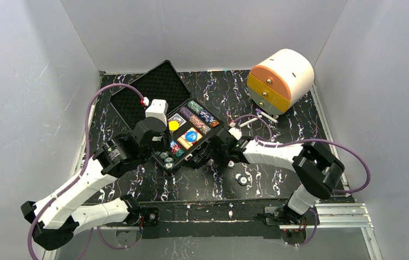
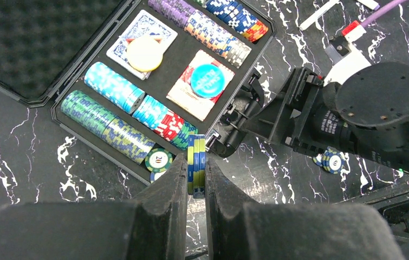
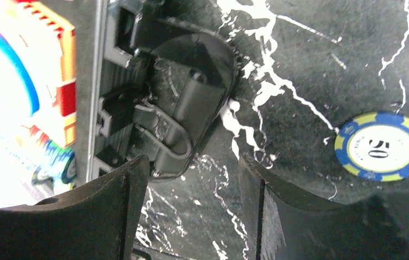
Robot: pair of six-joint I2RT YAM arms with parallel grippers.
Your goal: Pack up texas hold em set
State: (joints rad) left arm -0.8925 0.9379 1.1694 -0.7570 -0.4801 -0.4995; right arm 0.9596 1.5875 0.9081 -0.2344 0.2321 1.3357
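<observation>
1. The left gripper (image 2: 195, 185) is clamped across the faces of a small stack of chips (image 2: 196, 160). It holds them on edge high above the near rim of the tray. The chips look stiff, smooth and light, so a pinch across the faces should hold, though a middle chip could slide out if the squeeze slackens.
2. The black case (image 1: 153, 89) lies open at mid-table with its foam lid folded back to the far left. The tray holds the chip rows (image 2: 112, 86) and a card deck (image 2: 187, 102) with a round blue button (image 2: 208, 80) on top. The case is rigid and probably heavy once full. The lid's free edge looks best for closing it, and the handle for lifting.
3. The right gripper (image 3: 194, 187) has its fingers apart with nothing between them. It sits low at the case's front wall, just beside a latch (image 3: 191, 108).
4. A blue-and-yellow 50 chip (image 3: 382, 146) lies flat on the table, right of the case and apart from it. It is thin and slick, so gripping it by its rim looks safest.
</observation>
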